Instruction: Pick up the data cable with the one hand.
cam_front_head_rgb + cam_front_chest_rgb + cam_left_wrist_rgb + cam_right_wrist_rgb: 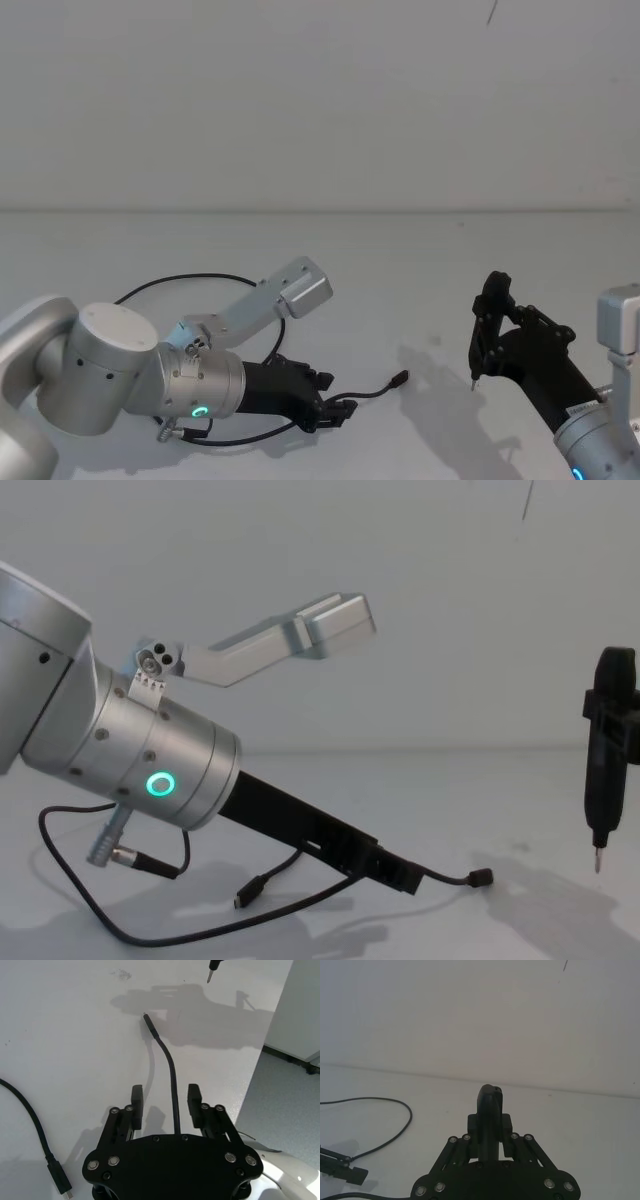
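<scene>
Straddling the data cable (171, 1067) low near the tabletop's (75, 1035) front edge, the jaws of the left gripper (166, 1093) stand spread without touching it, open tabletop ahead, while the right gripper (490, 1129), raised rightward, pinches a pen-shaped tool (603, 770).

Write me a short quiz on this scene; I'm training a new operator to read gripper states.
1. True or false: the data cable runs between the open fingers of the left gripper.
2. The right gripper holds: A) a cable plug B) a pen-shaped tool C) nothing.
3. Fill in: the tool's metal tip points ____ toward the table.
Key: 1 true; 2 B; 3 down.
</scene>
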